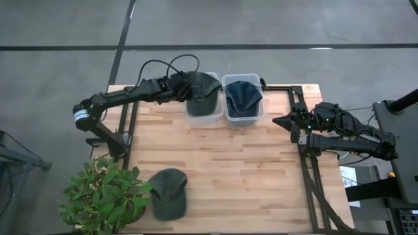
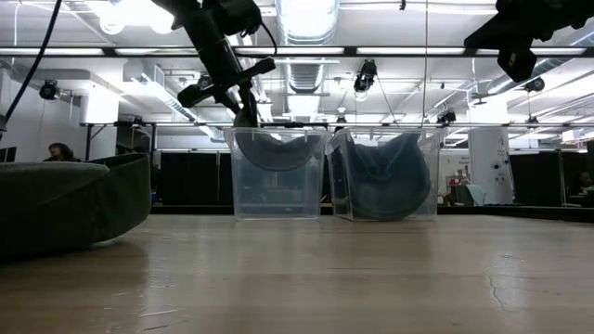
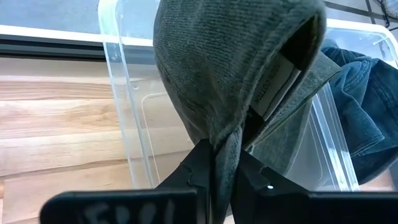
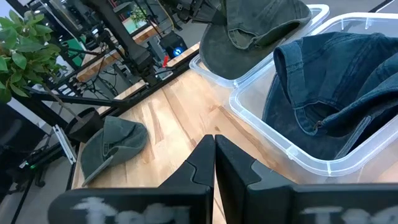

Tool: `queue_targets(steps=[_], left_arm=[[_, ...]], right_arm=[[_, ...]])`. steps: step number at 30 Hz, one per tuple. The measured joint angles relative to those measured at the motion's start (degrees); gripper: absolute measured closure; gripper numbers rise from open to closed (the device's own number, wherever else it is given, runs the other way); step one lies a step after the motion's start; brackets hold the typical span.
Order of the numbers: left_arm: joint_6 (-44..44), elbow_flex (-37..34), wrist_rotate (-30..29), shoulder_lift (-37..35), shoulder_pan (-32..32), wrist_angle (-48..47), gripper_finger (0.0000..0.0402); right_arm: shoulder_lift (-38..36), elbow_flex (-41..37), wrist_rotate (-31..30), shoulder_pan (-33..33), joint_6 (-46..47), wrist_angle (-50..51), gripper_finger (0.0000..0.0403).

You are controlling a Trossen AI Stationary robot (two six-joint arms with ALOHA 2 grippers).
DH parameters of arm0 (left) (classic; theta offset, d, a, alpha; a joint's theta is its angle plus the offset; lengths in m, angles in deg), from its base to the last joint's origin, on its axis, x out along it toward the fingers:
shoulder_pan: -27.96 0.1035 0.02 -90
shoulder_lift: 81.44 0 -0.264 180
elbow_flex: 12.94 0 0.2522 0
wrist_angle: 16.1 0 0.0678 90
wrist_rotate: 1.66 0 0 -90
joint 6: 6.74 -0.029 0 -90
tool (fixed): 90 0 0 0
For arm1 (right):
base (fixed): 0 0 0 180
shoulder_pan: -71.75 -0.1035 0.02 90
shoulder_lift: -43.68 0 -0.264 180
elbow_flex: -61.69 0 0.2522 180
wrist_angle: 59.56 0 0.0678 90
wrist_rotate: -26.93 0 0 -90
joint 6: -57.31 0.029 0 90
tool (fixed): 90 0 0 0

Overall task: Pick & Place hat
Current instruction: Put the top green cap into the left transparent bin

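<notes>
A green hat (image 1: 204,88) hangs over the left clear bin (image 1: 204,115) at the table's far edge, held by my left gripper (image 1: 185,91), which is shut on it. In the left wrist view the hat (image 3: 230,68) fills the frame above the bin (image 3: 134,106). A blue denim hat (image 1: 242,96) lies inside the right clear bin (image 1: 256,115). A second green hat (image 1: 169,193) rests crown up on the table's near left part. My right gripper (image 1: 282,121) hovers shut at the table's right side, touching nothing. My left gripper pinches a bunched fold of the green hat's cloth (image 3: 225,146) between its two fingers (image 3: 198,168), coming from the table's left. The hat is lifted, its crown hanging over the left bin's opening and its brim (image 4: 219,53) drooping inside the bin.
A potted plant (image 1: 104,194) stands at the table's near left corner, next to the green hat there. Bare wooden tabletop (image 1: 241,170) spreads across the middle and near right. Dark frame rails (image 1: 307,163) run along the right side.
</notes>
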Motion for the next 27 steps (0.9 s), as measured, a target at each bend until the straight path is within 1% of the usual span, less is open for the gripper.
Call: queue_targets(steps=[9, 12, 15, 22, 25, 27], left_arm=[[-0.9, 0.0, -0.3, 0.0, 0.0, 0.0, 0.0367], [-0.9, 0.0, -0.3, 0.0, 0.0, 0.0, 0.0358], [-0.9, 0.0, -0.3, 0.0, 0.0, 0.0, 0.0336], [-2.0, -0.2, -0.3, -0.1, 0.0, -0.1, 0.0264], [-3.7, -0.3, 0.8, -0.3, 0.0, -0.6, 0.0246], [-5.3, -0.3, 1.8, -0.7, 0.0, -1.2, 0.0242]], right_arm=[[0.0, 0.0, 0.0, 0.0, 0.0, 0.0, 0.0394], [0.0, 0.0, 0.0, 0.0, 0.0, 0.0, 0.0394], [0.0, 0.0, 0.0, 0.0, 0.0, 0.0, 0.0394], [0.0, 0.0, 0.0, 0.0, 0.0, 0.0, 0.0394], [0.0, 0.0, 0.0, 0.0, 0.0, -0.1, 0.0394], [0.0, 0.0, 0.0, 0.0, 0.0, -0.1, 0.0394]])
